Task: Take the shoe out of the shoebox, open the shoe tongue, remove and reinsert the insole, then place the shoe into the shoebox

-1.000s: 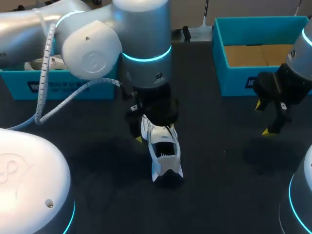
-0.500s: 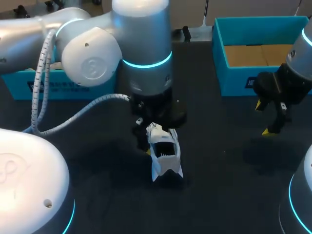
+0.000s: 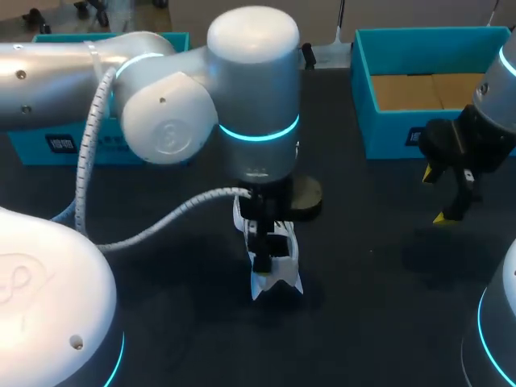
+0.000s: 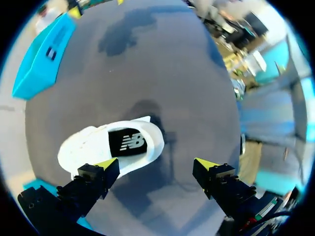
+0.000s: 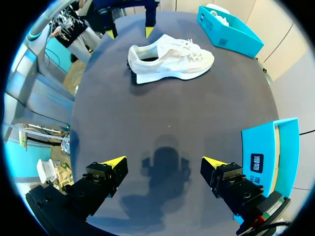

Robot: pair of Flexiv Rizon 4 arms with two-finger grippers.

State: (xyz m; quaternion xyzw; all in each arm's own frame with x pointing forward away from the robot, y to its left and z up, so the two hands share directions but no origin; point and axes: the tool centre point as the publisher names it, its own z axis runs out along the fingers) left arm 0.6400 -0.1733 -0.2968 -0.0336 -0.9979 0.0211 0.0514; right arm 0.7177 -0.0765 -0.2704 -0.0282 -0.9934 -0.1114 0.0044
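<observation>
Table, dark top. White shoe (image 3: 276, 272) stands upright on its sole near the middle, outside both boxes, nothing gripping it. Left arm comes in across the middle and hangs straight over the shoe, hiding its far end in the head view. Left gripper (image 4: 156, 164) is spread wide and holds nothing; from its wrist view the shoe's opening, dark insole showing, lies ahead of and under one finger, with the shoe's end reaching into the gap and the other finger well clear over bare table. Right gripper (image 3: 451, 193) hovers over the table's right side, well apart from the shoe, fingers likewise wide and empty. Just beyond it sits the teal shoebox (image 3: 367, 97), open, brown bottom showing. A second teal box (image 3: 64, 145) sits at the far left; white contents show in the right wrist view, cannot tell what.
</observation>
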